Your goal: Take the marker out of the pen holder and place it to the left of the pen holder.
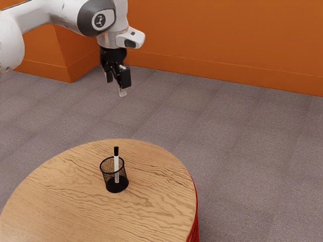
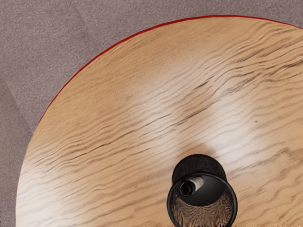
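One marker (image 1: 116, 165) (black end up, white barrel below) stands inside the mesh pen holder (image 1: 121, 186) on the round wooden table (image 1: 60, 201). The gripper (image 1: 116, 84) hangs well above them, fingers spread apart, gripping nothing.

No words, letters or numbers can be read in either view. The one sign is a small round emblem (image 1: 100, 20) with a branching figure inside it, set on the pale oval face of the robot arm's dark grey joint (image 1: 85, 19), near the exterior view's top edge; its finer detail is too small to make out.
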Controlling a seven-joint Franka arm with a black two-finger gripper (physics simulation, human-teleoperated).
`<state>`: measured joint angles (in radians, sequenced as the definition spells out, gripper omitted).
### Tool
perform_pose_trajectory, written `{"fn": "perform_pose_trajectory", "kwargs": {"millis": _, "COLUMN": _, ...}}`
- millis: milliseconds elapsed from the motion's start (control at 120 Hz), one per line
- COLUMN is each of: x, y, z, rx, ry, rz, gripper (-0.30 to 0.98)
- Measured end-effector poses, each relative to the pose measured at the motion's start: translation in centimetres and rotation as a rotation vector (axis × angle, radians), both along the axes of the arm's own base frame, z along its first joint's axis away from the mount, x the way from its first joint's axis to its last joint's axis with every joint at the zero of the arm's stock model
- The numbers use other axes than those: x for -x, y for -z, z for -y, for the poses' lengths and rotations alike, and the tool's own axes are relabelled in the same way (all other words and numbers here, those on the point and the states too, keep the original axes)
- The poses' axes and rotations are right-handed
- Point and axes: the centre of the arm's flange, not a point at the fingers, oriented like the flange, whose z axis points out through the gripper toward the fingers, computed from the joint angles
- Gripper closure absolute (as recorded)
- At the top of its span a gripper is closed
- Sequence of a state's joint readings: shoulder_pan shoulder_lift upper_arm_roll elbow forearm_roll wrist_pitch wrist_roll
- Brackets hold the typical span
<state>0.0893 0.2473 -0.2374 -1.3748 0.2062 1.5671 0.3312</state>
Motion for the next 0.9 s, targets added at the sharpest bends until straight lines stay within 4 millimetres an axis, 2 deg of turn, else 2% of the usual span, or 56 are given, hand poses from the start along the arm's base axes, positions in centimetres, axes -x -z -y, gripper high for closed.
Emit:
{"fn": "perform_pose_trajectory", "kwargs": {"millis": 75, "x": -0.9, "y": 2.5, "z": -0.3, "rx": 0.0, "ry": 0.022, "rz": -0.043, "gripper": 0.0}}
{"fn": "perform_pose_trajectory", "kwargs": {"millis": 142, "x": -1.9, "y": 5.6, "z": -0.5, "rx": 0.004, "ry": 0.042, "rz": -0.095, "gripper": 0.0}}
{"fn": "perform_pose_trajectory", "kwargs": {"millis": 225, "x": -3.4, "y": 11.3, "z": -0.7, "rx": 0.014, "ry": 0.061, "rz": -0.186, "gripper": 0.0}}
{"fn": "perform_pose_trajectory", "kwargs": {"millis": 300, "x": -4.2, "y": 16.1, "z": -2.4, "rx": 0.017, "ry": 0.049, "rz": -0.26, "gripper": 0.0}}
{"fn": "perform_pose_trajectory", "kwargs": {"millis": 383, "x": -4.6, "y": 19.7, "z": -2.8, "rx": 0.026, "ry": 0.058, "rz": -0.317, "gripper": 0.0}}
{"fn": "perform_pose_trajectory", "kwargs": {"millis": 475, "x": -4.7, "y": 22.4, "z": -3.1, "rx": 0.041, "ry": 0.065, "rz": -0.359, "gripper": 0.0}}
{"fn": "perform_pose_trajectory", "kwargs": {"millis": 533, "x": -4.7, "y": 24.2, "z": -4.2, "rx": 0.051, "ry": 0.052, "rz": -0.388, "gripper": 0.0}}
{"fn": "perform_pose_trajectory", "kwargs": {"millis": 600, "x": -4.7, "y": 25.6, "z": -5.5, "rx": 0.057, "ry": 0.034, "rz": -0.409, "gripper": 0.0}}
{"fn": "perform_pose_trajectory", "kwargs": {"millis": 708, "x": -4.8, "y": 26.7, "z": -6.7, "rx": 0.063, "ry": 0.023, "rz": -0.424, "gripper": 0.0}}
{"fn": "perform_pose_trajectory", "kwargs": {"millis": 775, "x": -4.9, "y": 26.7, "z": -6.6, "rx": 0.073, "ry": 0.026, "rz": -0.424, "gripper": 0.0}}
{"fn": "perform_pose_trajectory", "kwargs": {"millis": 900, "x": -4.6, "y": 25.1, "z": -5.0, "rx": 0.128, "ry": 0.04, "rz": -0.415, "gripper": 0.0}}
